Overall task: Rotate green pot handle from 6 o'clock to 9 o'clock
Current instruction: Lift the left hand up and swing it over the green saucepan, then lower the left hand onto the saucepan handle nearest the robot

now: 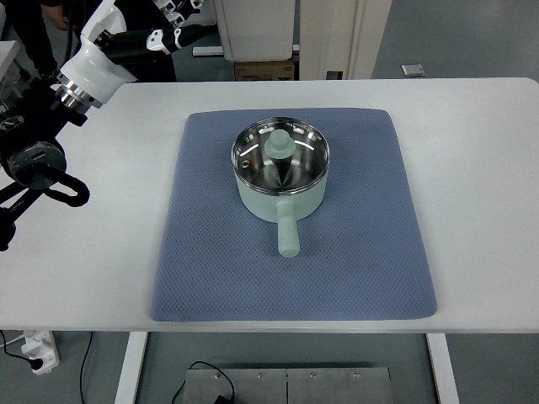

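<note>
A: Biggest first?
B: White table [76,278], filling most of the frame. On it, a blue quilted mat [354,269], spread flat and centred.
A: And on the mat?
B: Green pot [282,195], sitting on the upper middle of the mat. Glass lid [257,156] in place, rimmed in metal, with a green knob [280,144] at its centre.
A: Handle?
B: Pot handle [287,233] pointing straight down toward the near edge, so at 6 o'clock. Lying just above the mat, untouched, nothing near it.
A: Any arm?
B: Left arm [88,71] entering at the upper left corner, white shell with black joints, well apart from the pot. Left hand [173,32] up by the table's far edge, above the tabletop's corner region. Small and partly cropped there; released. Holding nothing visible.
A: Smaller bits?
B: Power strip [40,348] on the floor at lower left, cable trailing off.
</note>
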Available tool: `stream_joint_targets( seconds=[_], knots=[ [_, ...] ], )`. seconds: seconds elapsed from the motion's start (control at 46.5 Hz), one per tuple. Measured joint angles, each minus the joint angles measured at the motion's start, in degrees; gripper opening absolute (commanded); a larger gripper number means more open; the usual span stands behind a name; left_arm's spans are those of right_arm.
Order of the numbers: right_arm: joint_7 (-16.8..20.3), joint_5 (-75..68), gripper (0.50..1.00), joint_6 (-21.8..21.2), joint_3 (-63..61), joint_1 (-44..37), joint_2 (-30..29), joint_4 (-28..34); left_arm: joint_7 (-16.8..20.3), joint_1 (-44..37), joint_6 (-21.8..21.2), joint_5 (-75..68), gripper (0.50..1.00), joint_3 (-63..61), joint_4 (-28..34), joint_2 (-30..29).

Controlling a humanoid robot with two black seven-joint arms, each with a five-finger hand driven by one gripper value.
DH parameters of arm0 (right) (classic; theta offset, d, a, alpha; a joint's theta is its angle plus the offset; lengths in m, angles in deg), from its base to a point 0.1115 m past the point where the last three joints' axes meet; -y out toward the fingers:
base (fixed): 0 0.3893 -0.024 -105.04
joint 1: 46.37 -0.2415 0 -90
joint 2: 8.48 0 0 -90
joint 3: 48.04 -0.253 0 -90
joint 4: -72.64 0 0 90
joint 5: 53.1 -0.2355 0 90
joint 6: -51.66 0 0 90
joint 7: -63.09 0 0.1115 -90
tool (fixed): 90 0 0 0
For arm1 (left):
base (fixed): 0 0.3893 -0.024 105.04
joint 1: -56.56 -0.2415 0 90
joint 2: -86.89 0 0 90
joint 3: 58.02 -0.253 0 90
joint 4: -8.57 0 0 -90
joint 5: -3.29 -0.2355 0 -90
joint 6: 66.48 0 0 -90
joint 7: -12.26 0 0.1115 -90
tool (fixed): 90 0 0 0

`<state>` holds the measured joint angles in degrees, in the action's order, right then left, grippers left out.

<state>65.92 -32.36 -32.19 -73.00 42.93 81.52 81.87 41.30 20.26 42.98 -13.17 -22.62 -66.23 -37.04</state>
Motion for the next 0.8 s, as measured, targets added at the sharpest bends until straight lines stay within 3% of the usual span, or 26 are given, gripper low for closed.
stream_joint_targets(
  seconds=[0.43, 0.667, 0.796],
  knots=[
    [0.0, 0.0, 1.000, 0.0, 0.0, 0.0, 0.0, 0.0, -0.1, 4.9, 2.1, -12.9, 1.000, -5.8, -8.4, -6.2],
    [0.0, 0.0, 1.000, 0.0, 0.0, 0.0, 0.0, 0.0, -0.5, 8.3, 2.4, -23.8, 1.000, -11.2, -8.5, -5.3],
    [0.0, 0.0, 1.000, 0.0, 0.0, 0.0, 0.0, 0.0, -0.6, 9.8, 5.9, -30.2, 1.000, -11.9, -8.6, -4.1]
  ],
)
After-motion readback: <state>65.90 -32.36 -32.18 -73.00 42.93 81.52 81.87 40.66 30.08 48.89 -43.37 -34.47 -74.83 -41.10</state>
